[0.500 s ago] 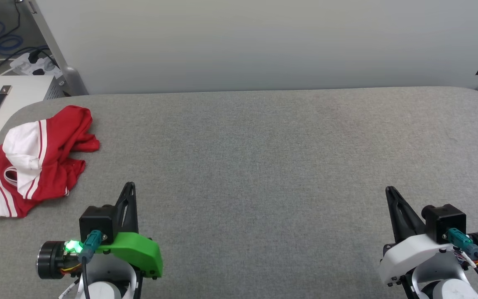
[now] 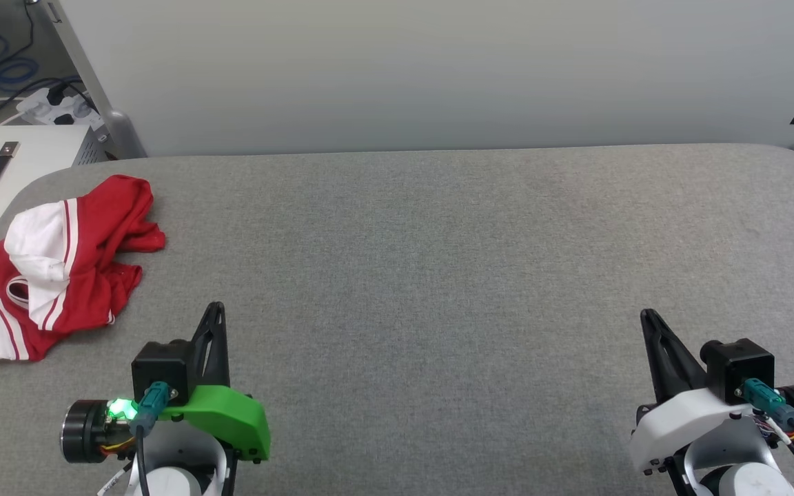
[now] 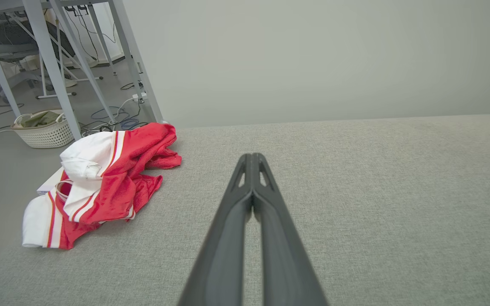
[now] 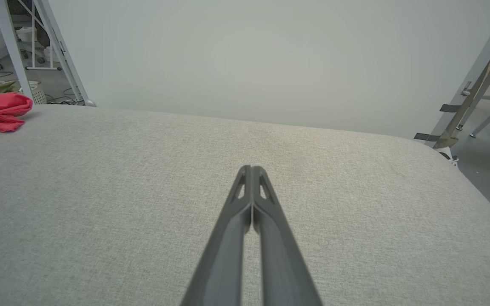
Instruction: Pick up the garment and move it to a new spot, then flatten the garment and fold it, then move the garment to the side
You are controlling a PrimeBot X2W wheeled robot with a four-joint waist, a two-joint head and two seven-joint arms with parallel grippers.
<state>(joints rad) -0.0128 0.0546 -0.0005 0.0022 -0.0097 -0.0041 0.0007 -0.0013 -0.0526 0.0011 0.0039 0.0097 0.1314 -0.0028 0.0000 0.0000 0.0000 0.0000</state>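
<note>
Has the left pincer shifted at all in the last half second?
No. In the head view the left pincer sits at the same spot as before, below and right of the crumpled garment on the grey table.

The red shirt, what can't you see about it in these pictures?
- The garment lies crumpled in the head view and left wrist view; its own folds hide any print on it.
- In the right wrist view, the left edge cuts it off, leaving a red corner.
- The basket on the floor, left wrist view: its contents are too small to tell.
</note>
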